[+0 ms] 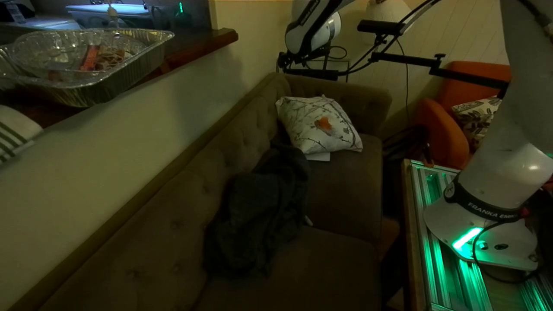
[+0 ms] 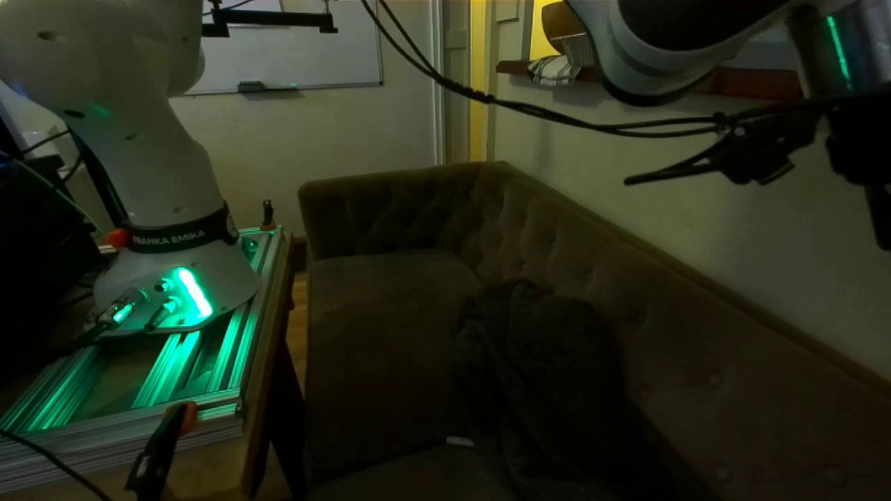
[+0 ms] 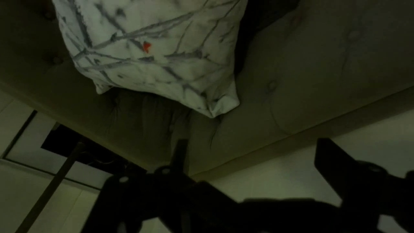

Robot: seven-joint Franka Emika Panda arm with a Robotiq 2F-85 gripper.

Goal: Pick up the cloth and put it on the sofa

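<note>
Currently the cloth lies heaped on the sofa in both exterior views, part on the seat, part against the tufted backrest, facing the long edge of the bench. A narrow gap parts that edge from the sofa front; floor shows in it in an exterior view. Room to move: open air over the cloth, the arm reaching high above; seat width between cloth and bench edge.

The claw holds nothing: fingers spread wide, backrest and wall visible between them; well apart from the cloth, above the sofa end beyond the bench corner nearest the orange chair.

The printed pillow shows in an exterior view and the wrist view; in the latter a dark patch adjoins it, cannot tell whether cloth. A foil tray on a ledge shows in an exterior view; a whiteboard past the far bench edge, and a clamp at the near edge, in an exterior view.
</note>
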